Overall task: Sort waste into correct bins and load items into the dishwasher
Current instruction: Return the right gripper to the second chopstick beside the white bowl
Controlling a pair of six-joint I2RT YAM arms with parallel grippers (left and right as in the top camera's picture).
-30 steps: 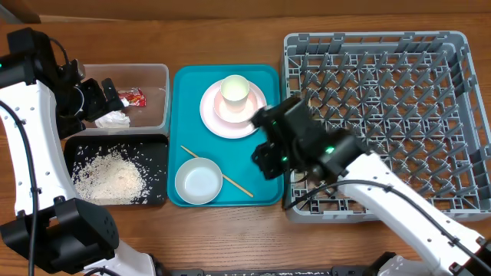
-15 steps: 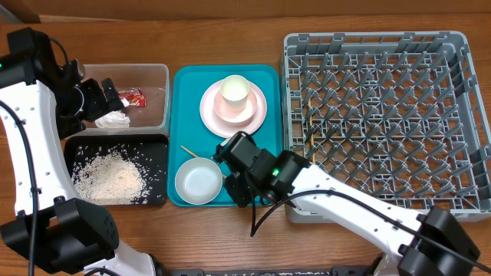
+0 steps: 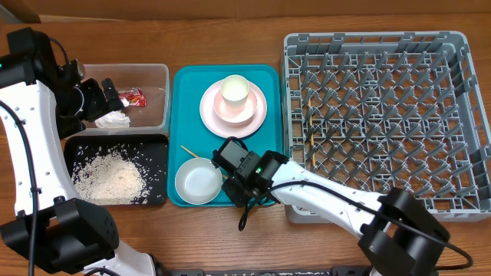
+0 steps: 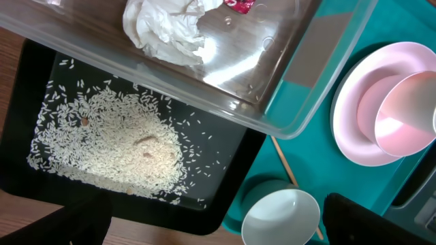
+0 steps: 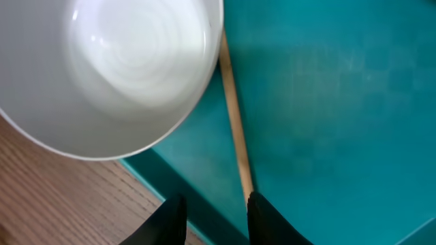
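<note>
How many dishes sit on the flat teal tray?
3: a round pink plate at the rear, a small cup standing on it, a white bowl front left. Anything nested under the cup would be hidden.

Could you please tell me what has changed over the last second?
The right end effector swung from the left edge of the dish rack leftward to the front of the teal tray, now hanging jaws apart over the chopstick beside the bowl, gripping nothing. The left end effector, plate, cup, napkin, wrapper and rice stayed put.
</note>
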